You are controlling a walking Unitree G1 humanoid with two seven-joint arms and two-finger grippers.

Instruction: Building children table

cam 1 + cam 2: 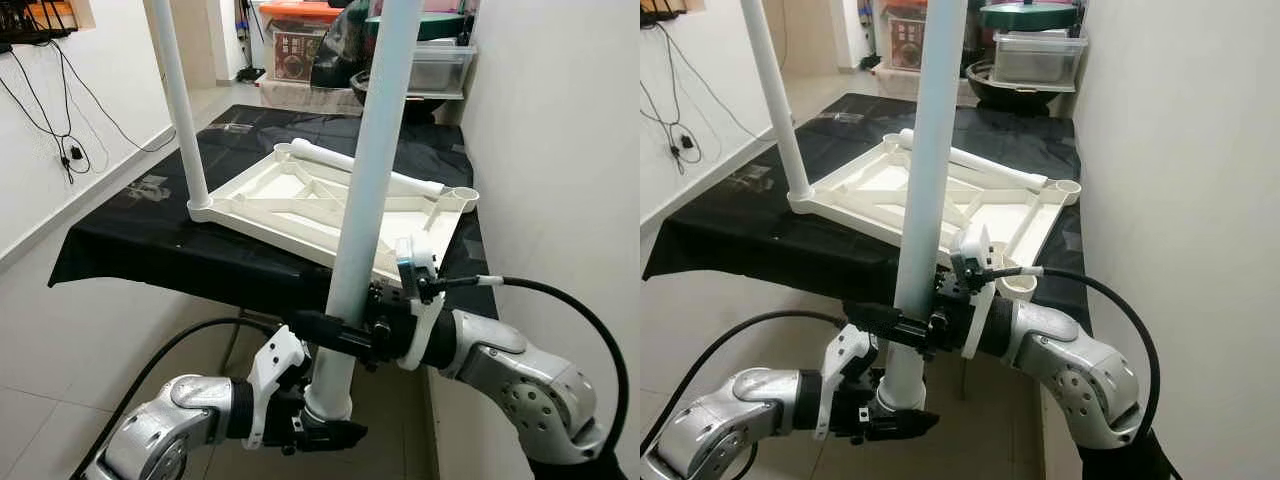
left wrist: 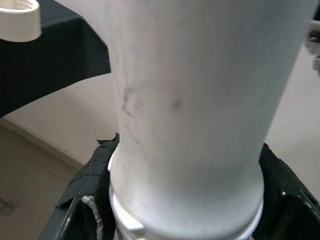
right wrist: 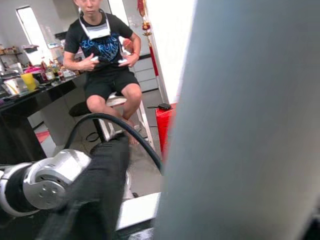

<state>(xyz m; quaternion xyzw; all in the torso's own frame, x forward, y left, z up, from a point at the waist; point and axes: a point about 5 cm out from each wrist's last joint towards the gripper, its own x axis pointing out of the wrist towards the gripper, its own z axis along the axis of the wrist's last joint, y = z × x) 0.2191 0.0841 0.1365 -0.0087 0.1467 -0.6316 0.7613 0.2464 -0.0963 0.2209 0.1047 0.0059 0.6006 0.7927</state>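
- The left gripper (image 1: 318, 432) has its jaws clamped on the lower end of a white table leg (image 1: 368, 190), just above the leg's ringed foot, in front of the near edge of the table (image 1: 150, 255).
- The right gripper (image 1: 335, 335) reaches in from the right and has its jaws clasped round the same leg higher up, above the left gripper.
- The leg stands near upright, free of the work, rising out of the top of the head views.
- In the left wrist view the leg (image 2: 195, 125) is close up, with faint scuffs, and black padding sits around its ringed end.
- Behind the leg, the white children's tabletop (image 1: 300, 205) lies upside down on the black-covered table, ribs facing up.
- A second leg (image 1: 180, 100) stands upright in the tabletop's near left corner socket.
- A third leg (image 1: 365, 167) lies flat along the tabletop's far edge.
- An open round socket (image 1: 460, 196) shows at the far right corner, beside the wall.
- In the right wrist view, a person (image 3: 102, 55) in a black shirt sits on a stool.
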